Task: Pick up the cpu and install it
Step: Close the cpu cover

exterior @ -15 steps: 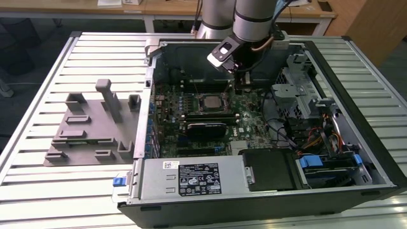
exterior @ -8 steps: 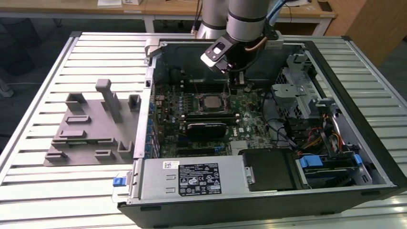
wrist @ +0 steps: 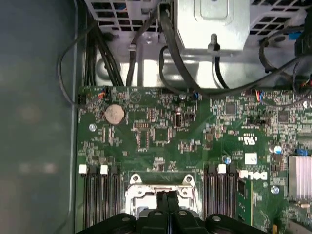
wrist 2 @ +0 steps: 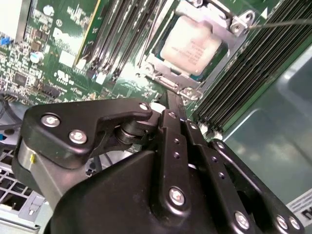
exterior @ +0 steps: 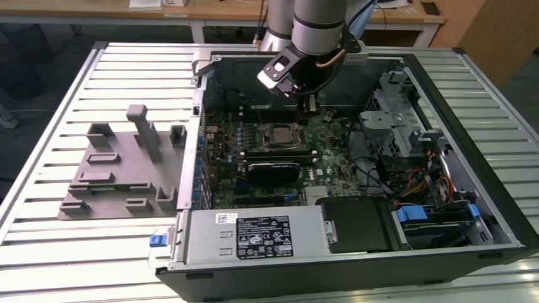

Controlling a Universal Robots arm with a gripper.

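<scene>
The cpu (wrist 2: pixel 192 41), a square chip with a silver-white top, lies flat in the motherboard socket, with the socket's metal frame (wrist 2: pixel 234 24) around its edges. In the exterior view the cpu (exterior: pixel 281 134) is in the middle of the open computer case (exterior: pixel 438 126). My gripper (exterior: pixel 308 108) hangs inside the case, above the board and a little to the far side of the socket. Its two black fingers (wrist 2: pixel 171 105) are pressed together with nothing between them. In the first wrist view the gripper (wrist: pixel 168 199) is over the socket frame (wrist: pixel 163 192) and hides the chip.
A grey plastic holder fixture (exterior: pixel 118 170) lies on the slatted table at the exterior view's left. Memory slots (wrist: pixel 97 195) flank the socket. A black card (exterior: pixel 274 169), a power supply (exterior: pixel 252 235), a drive cage (exterior: pixel 396 120) and loose cables (wrist: pixel 170 58) crowd the case.
</scene>
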